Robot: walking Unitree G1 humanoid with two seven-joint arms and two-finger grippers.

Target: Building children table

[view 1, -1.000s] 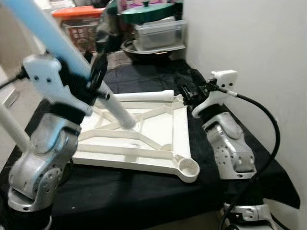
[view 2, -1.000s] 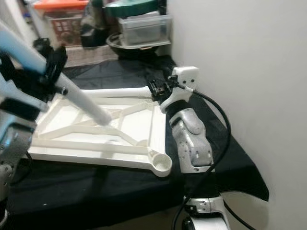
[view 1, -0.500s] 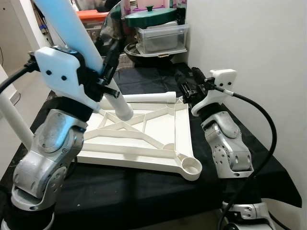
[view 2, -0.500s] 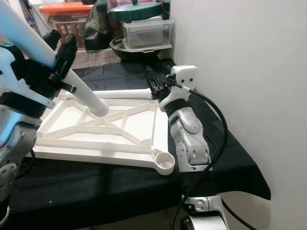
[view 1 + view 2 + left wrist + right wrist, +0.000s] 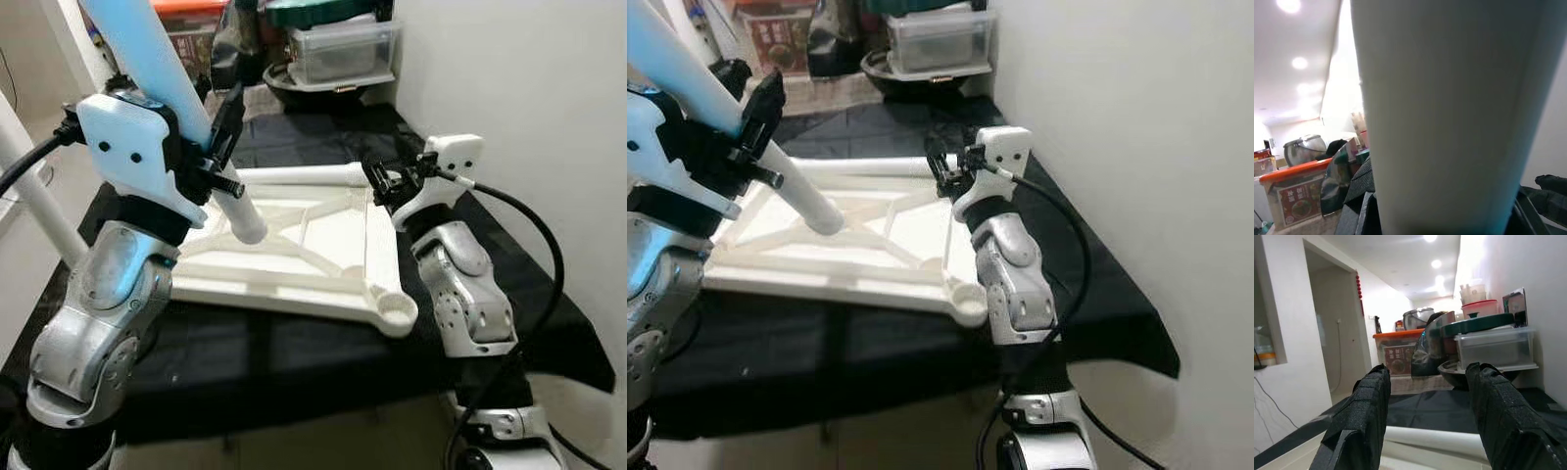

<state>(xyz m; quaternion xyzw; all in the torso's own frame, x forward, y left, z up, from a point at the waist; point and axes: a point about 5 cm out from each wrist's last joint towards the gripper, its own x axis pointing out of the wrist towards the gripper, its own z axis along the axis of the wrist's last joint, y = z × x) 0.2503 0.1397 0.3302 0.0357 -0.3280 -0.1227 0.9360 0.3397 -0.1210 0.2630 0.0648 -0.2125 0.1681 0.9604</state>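
- In the last half second the whole head picture has shifted: the bins at the back sit higher and the tabletop (image 5: pixel 323 255) looks flatter. This reads as a camera move, because the tabletop lies on the black cloth (image 5: pixel 294 362) in the same place as before, upside down, ribs upward.
- The left gripper (image 5: pixel 223 132) is still clamped on a white leg (image 5: pixel 171 103), held slanted, with its lower end (image 5: pixel 247 227) above the ribs near the middle, not at a corner socket (image 5: pixel 397 313).
- A second leg (image 5: pixel 304 174) lies along the far edge of the tabletop.
- The right gripper (image 5: pixel 1425 416) has its fingers apart and holds nothing, hovering well above this lying leg.
- My judgement: only one leg is fitted so far, so the work is early; the held leg must be brought to a socket.
- An orange-lid box (image 5: pixel 1396 352) has a red label, but the writing is too small to read. I see no brand.
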